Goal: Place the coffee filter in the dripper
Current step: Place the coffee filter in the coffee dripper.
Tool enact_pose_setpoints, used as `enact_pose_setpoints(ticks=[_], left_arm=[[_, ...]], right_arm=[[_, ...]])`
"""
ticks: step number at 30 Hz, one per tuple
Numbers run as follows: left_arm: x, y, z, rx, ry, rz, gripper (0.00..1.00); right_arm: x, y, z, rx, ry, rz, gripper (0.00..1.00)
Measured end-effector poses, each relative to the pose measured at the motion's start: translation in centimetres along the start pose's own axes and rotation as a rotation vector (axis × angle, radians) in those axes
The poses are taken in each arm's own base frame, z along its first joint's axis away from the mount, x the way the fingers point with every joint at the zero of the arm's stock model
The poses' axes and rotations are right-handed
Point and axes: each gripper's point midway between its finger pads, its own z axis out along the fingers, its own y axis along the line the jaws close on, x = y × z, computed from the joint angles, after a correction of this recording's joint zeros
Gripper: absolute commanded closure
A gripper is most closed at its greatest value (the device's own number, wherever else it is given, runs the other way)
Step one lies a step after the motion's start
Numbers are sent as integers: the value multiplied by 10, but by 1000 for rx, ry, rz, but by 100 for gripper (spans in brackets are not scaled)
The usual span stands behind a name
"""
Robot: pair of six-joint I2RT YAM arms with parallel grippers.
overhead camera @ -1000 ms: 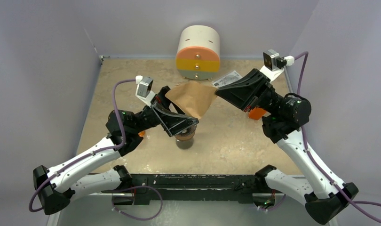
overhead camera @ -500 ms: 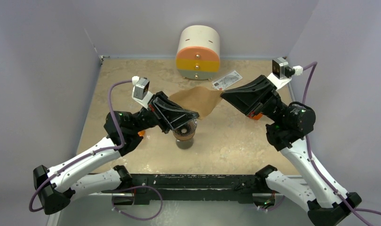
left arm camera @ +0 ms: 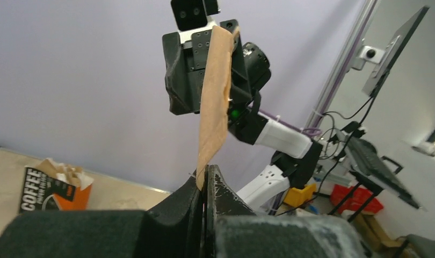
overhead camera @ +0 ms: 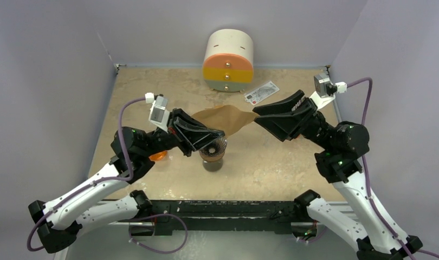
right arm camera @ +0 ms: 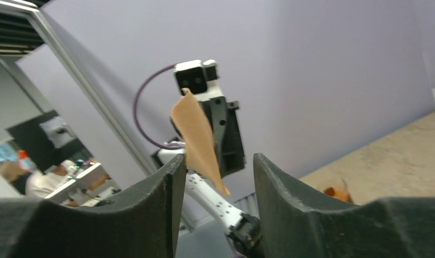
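The brown paper coffee filter (overhead camera: 228,118) hangs stretched in the air between the two arms. My left gripper (overhead camera: 220,133) is shut on its near-left edge; in the left wrist view the filter (left arm camera: 214,102) rises edge-on out of the closed gripper (left arm camera: 207,174). My right gripper (overhead camera: 256,115) is open, and the filter's far corner (right arm camera: 196,134) hangs loose between its spread jaws (right arm camera: 219,172), close to the left finger. The dripper (overhead camera: 213,150), a dark ribbed cone on a cup, stands on the table just under the left gripper's tips.
A cream cylinder (overhead camera: 228,54) with an orange, yellow and green face stands at the back. A printed packet (overhead camera: 260,92) lies to its right. An orange coffee-filter box (overhead camera: 157,156) sits beneath the right arm, also in the left wrist view (left arm camera: 51,188). Grey walls enclose the table.
The left gripper shut on the filter's edge, then the right gripper opened and let go. The filter stayed stretched between the grippers, and both arms drew slightly outward.
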Motion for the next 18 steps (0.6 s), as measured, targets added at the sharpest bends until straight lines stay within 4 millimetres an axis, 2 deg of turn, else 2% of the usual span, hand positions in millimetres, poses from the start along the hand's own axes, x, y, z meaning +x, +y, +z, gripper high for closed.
enact_pose_setpoints(ticks=[6, 12, 18], left_arm=[[4, 8, -17, -71, 78, 178, 100], [16, 29, -38, -162, 208, 403, 100], [25, 58, -60, -238, 346, 671, 100]], right_arm=[[1, -10, -6, 116, 46, -47, 26], [8, -22, -12, 211, 101, -52, 23], [23, -47, -9, 280, 163, 30, 20]])
